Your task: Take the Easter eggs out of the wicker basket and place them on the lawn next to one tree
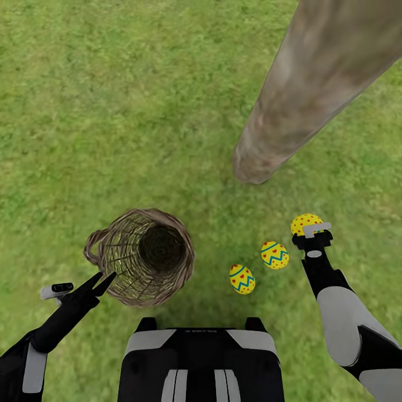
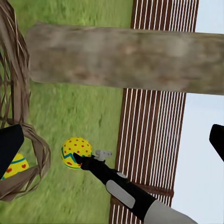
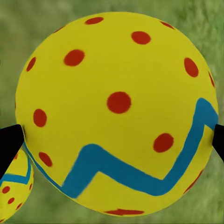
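On the lawn (image 1: 111, 111), the wicker basket (image 1: 139, 257) stands upright and looks empty, its dark inside open to the head camera. To its right two Easter eggs lie on the grass just apart from each other: the zigzag egg (image 1: 242, 278) nearer the robot's trunk, the second egg (image 1: 274, 254) a little farther out. The dotted egg (image 1: 305, 223) sits farther right still, and the right end effector (image 1: 314, 233) is clamped on it, the black fingertips (image 3: 9, 144) pressing either flank in the right wrist view. The bare tree trunk (image 1: 301, 100) rises from the grass just beyond the eggs. The left end effector (image 1: 100, 281) hovers beside the basket's rim with its fingers spread and nothing between them. In the left wrist view a slatted wooden fence (image 2: 154, 130) stands behind the trunk.
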Available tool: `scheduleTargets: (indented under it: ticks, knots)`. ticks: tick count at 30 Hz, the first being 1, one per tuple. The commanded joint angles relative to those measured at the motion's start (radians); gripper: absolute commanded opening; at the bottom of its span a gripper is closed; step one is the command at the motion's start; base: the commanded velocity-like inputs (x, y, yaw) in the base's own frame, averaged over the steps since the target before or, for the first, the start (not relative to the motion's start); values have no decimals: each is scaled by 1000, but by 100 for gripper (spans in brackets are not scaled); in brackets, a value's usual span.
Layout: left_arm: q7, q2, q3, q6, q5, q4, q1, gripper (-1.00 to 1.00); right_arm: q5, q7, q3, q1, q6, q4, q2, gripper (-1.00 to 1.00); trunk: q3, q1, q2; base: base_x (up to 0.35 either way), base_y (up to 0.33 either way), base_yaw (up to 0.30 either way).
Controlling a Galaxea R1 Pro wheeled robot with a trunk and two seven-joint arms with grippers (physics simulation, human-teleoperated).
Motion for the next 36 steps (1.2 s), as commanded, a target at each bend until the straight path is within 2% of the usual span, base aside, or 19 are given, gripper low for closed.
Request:
scheduleTargets:
  ticks: [1,7,11,14,20,25,36]
  knots:
    - [-4,-1,2,11,-2,0,-1,100,12,-4,-3,-1,-1,2,1,-100,0,0,0,0,0,0]
    - [-4,-1,2,11,-2,0,1,100,16,-28,-2,-1,2,72,-4,-100,0,0,0,0,0,0]
    - [-4,-7,2,11,-2,0,1,100,17,-60,-2,-1,2,83,-4,-100,0,0,0,0,0,0]
    - [-4,-20,2,9,-2,-2,1,100,17,-62,-2,-1,1,91,-5,-100,0,0,0,0,0,0]
    - [-4,-22,2,9,-2,-1,1,100,17,-61,-3,-1,1,92,-6,-100,0,0,0,0,0,0]
    - [-4,-22,2,7,-2,-1,1,100,15,-60,-3,-1,1,92,-9,-100,-7,8,-14,0,0,0]
    - [-4,-22,2,9,-2,-2,1,100,13,-58,-3,-1,2,86,-10,-100,-41,50,-91,0,0,0]
